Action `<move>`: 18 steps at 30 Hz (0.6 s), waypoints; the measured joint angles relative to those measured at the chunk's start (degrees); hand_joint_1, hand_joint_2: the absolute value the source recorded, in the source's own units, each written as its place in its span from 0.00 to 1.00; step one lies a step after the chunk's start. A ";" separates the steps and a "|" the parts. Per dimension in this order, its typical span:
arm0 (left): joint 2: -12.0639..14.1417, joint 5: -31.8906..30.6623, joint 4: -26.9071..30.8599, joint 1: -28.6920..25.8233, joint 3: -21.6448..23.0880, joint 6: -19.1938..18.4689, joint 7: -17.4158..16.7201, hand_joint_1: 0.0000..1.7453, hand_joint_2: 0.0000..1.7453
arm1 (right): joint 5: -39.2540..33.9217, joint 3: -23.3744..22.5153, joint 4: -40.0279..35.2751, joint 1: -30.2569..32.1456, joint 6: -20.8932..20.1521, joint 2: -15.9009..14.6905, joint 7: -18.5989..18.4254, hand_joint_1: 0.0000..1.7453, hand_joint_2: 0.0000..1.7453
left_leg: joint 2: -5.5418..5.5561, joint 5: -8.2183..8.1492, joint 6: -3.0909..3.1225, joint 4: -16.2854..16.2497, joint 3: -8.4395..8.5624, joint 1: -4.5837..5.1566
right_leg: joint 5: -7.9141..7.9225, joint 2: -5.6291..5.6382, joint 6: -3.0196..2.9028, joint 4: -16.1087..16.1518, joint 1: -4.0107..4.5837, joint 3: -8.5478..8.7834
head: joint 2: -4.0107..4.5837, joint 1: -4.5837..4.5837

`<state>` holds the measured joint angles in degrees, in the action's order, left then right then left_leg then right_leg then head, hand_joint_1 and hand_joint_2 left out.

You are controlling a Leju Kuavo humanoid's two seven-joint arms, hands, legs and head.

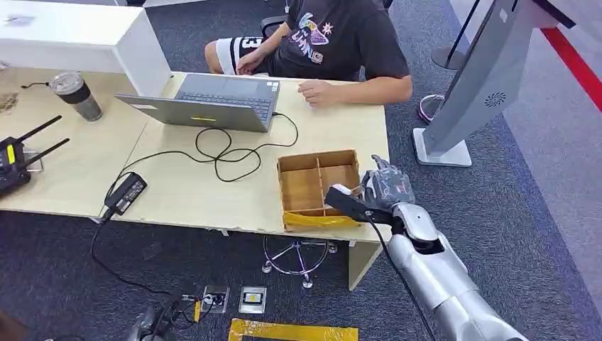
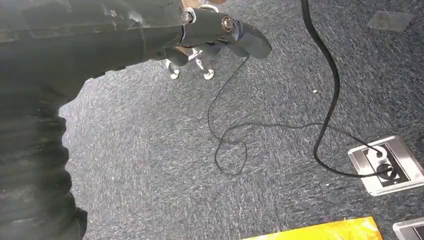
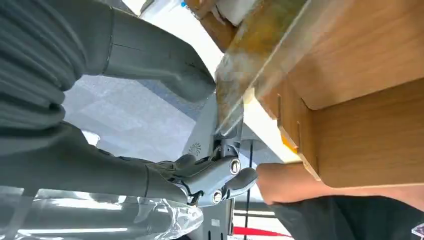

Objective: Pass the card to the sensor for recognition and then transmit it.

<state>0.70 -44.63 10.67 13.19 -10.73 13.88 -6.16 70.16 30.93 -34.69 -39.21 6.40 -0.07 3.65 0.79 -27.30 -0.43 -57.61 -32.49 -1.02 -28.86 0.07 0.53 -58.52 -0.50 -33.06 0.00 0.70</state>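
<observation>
A wooden compartment box (image 1: 317, 155) with yellow tape on its front wall stands at the table's front right corner. My right hand (image 1: 383, 188) is at the box's right front corner, its dark wrist camera mount lying over the front compartment. A small white piece of the mount shows at its tip. In the right wrist view the thumb (image 3: 165, 55) is at the taped rim of the box while the fingers (image 3: 215, 182) curl outside the wall; I cannot tell whether a card is pinched between them. A grey sensor stand (image 1: 483, 85) rises right of the table. My left hand (image 2: 215, 27) hangs over carpet, holding nothing.
A person (image 1: 334, 35) sits at the table's far side by a laptop (image 1: 213, 103), one hand resting on the tabletop. A black cable (image 1: 227, 153), power adapter (image 1: 126, 192), tumbler (image 1: 74, 94) and radio (image 1: 14, 160) lie further left. Floor sockets (image 2: 385, 165) and cables (image 2: 325, 100) are below.
</observation>
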 joint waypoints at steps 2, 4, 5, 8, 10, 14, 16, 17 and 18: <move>0.00 0.00 0.00 0.00 0.00 0.00 0.00 0.00 1.00 | 0.00 0.00 0.52 -0.03 0.02 0.00 0.00 0.90 1.00 | 0.00 0.00 0.00 0.00 0.00 0.00 | 0.00 0.00 0.00 0.00 0.00 0.01 | 0.02 0.00; 0.00 0.00 0.00 0.00 0.00 0.00 0.00 0.00 1.00 | 0.00 0.00 0.90 -0.05 0.02 -0.02 0.00 0.94 1.00 | 0.00 0.00 0.00 0.00 0.00 0.00 | 0.00 0.00 0.00 0.00 0.00 0.01 | 0.00 0.00; 0.00 -0.02 0.00 0.00 0.00 0.00 0.00 0.00 1.00 | 0.02 0.00 1.09 -0.06 0.02 -0.02 0.00 0.96 1.00 | 0.00 0.00 0.00 0.00 0.00 0.00 | 0.00 0.00 0.00 0.00 0.00 0.01 | 0.00 0.00; 0.00 -0.09 0.00 0.00 0.00 -0.04 0.00 0.00 1.00 | 0.07 0.00 1.64 -0.13 0.02 -0.02 0.00 1.00 1.00 | 0.00 0.00 0.00 0.00 0.00 0.00 | 0.00 0.00 0.00 0.00 0.00 0.01 | 0.02 0.00; 0.00 -0.15 0.00 0.00 0.02 -0.04 0.00 0.00 1.00 | 0.07 0.00 1.99 -0.18 0.02 -0.02 0.00 1.00 1.00 | 0.00 0.00 0.00 0.00 0.00 0.00 | 0.00 -0.01 0.00 0.00 0.00 0.01 | 0.00 0.00; 0.02 -0.37 0.00 0.00 0.02 -0.07 0.00 0.00 1.00 | 0.13 0.00 2.60 -0.24 0.02 -0.02 0.00 1.00 1.00 | 0.00 0.00 0.00 0.00 -0.01 0.00 | 0.00 0.00 0.00 0.00 0.00 0.01 | 0.02 -0.02; 0.00 -0.39 0.00 0.00 0.02 -0.07 0.00 0.00 1.00 | 0.13 0.00 2.84 -0.24 0.02 -0.02 0.00 1.00 1.00 | 0.00 0.00 0.00 0.00 -0.01 0.00 | 0.00 -0.01 0.00 0.00 0.00 0.01 | 0.02 0.00; 0.02 -0.37 0.00 0.00 0.02 -0.07 0.00 0.00 1.00 | 0.13 0.00 2.95 -0.26 0.02 -0.02 0.00 1.00 1.00 | 0.00 0.00 0.00 0.00 -0.01 0.00 | 0.00 -0.01 0.00 0.00 0.00 0.01 | 0.02 -0.02; 0.00 -0.39 0.00 0.00 0.02 -0.07 0.00 0.00 1.00 | 0.13 0.00 3.04 -0.27 0.02 -0.02 0.00 1.00 1.00 | 0.00 0.00 0.00 0.00 0.00 0.00 | 0.00 -0.01 0.00 0.00 0.00 0.01 | 0.02 0.00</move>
<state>0.70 -45.03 10.67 13.19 -10.71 13.81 -6.16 70.29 30.93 -31.65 -39.48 6.43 -0.09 3.65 0.79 -27.30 -0.43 -57.61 -32.50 -1.02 -28.86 0.07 0.53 -58.52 -0.50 -33.05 0.02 0.70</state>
